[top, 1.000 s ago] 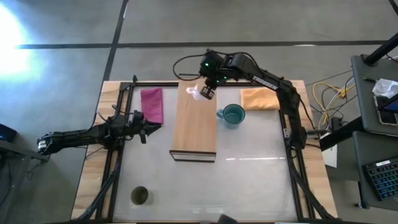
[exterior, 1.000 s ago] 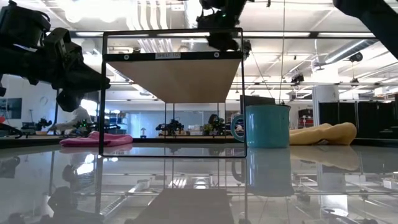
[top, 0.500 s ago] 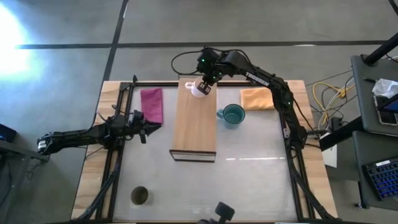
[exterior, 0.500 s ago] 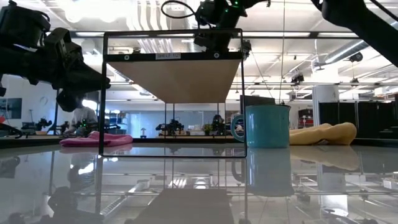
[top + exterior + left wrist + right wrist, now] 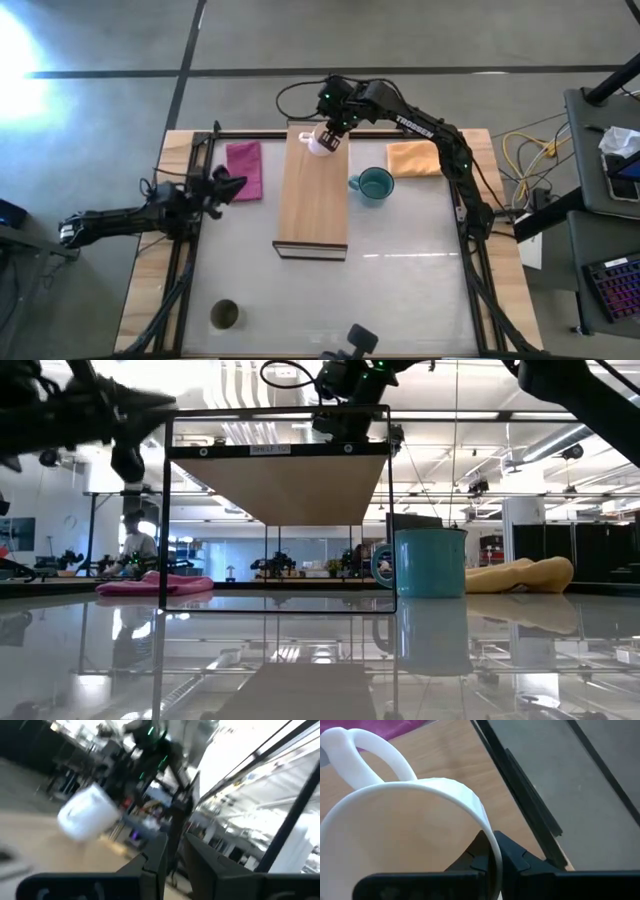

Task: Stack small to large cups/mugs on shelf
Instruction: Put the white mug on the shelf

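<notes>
The white mug (image 5: 318,143) is at the far end of the light-wood shelf (image 5: 315,200), held by my right gripper (image 5: 331,141); it also shows in the left wrist view (image 5: 87,820). The teal mug (image 5: 375,185) stands on the table just right of the shelf. The dark olive cup (image 5: 225,315) stands near the table's near left corner. My left gripper (image 5: 228,186) is raised off the table left of the shelf, beside the pink cloth (image 5: 245,168), with its fingers close together and empty. My right gripper has one finger (image 5: 477,857) inside the white mug and the other (image 5: 520,860) outside, with the mug's wall at the rim (image 5: 492,847) between them, opposite the handle (image 5: 375,747). The fingers come from above. The mug is tilted over the shelf's far end; whether its base touches the wood I cannot tell.
An orange cloth (image 5: 415,158) lies at the far right, beyond the teal mug. A black frame (image 5: 200,230) runs round the table. The shelf stands raised on a thin black frame (image 5: 165,510). A person (image 5: 135,545) shows far off in the room.
My right gripper has carried the white mug a little toward the table's far edge over the shelf's far end, then held still. My left gripper has risen from its low place and swung toward the far edge, beside the pink cloth.
</notes>
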`<state>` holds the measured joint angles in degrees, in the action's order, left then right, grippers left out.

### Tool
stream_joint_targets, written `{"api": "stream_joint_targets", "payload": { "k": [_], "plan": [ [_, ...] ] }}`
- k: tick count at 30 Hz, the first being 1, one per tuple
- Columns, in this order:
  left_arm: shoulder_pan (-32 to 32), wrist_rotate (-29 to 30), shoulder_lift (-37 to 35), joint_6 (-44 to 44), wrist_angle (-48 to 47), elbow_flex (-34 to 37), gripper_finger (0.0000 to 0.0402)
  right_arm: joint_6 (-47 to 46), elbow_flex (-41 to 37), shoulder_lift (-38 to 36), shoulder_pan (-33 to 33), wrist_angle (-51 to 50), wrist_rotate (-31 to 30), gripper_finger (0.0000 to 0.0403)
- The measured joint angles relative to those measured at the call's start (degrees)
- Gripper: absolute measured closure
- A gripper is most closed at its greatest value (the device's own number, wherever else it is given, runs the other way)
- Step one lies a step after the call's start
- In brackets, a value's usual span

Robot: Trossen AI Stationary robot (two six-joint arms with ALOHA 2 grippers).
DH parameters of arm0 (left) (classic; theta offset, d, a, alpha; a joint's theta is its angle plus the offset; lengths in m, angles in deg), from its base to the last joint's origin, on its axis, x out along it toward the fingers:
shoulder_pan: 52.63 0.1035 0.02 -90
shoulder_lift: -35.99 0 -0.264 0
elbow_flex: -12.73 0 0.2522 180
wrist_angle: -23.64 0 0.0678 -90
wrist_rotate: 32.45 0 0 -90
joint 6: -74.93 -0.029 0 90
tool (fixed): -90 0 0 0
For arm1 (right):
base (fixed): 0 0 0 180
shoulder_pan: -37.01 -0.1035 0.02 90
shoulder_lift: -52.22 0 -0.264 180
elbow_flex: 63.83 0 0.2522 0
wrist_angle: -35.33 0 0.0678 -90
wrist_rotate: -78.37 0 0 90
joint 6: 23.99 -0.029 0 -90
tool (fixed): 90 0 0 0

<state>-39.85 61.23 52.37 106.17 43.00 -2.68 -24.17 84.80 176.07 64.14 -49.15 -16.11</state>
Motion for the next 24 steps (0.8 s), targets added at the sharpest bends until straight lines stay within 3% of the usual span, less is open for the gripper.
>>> {"api": "stream_joint_targets", "payload": {
  "k": [4, 9, 12, 17, 24],
  "plan": [
    [0.02, 0.22, 2.96, -0.04, -1.18, -6.08, 0.0352, -0.46, 0.02, 0.0, 0.03, 0.85, 0.09, 0.0391],
    [-0.01, -6.69, 13.02, -3.93, -5.75, -18.05, 0.0352, -0.63, 0.02, 0.0, 0.09, 1.79, 0.09, 0.039],
    [0.19, -6.16, 20.83, -9.1, -14.62, -25.08, 0.0352, -1.1, 0.02, 0.0, 0.04, 1.69, 0.13, 0.039],
    [4.63, -6.31, 32.75, -10.01, -33.28, -35.55, 0.0352, -1.29, 0.02, 0.0, 0.26, -0.22, 0.16, 0.039],
    [11.97, -9.28, 42.02, -18.87, -34.1, -45.44, 0.0352, -2.34, 0.02, 0.0, 0.28, -2.53, 0.8, 0.039]
  ]
}}
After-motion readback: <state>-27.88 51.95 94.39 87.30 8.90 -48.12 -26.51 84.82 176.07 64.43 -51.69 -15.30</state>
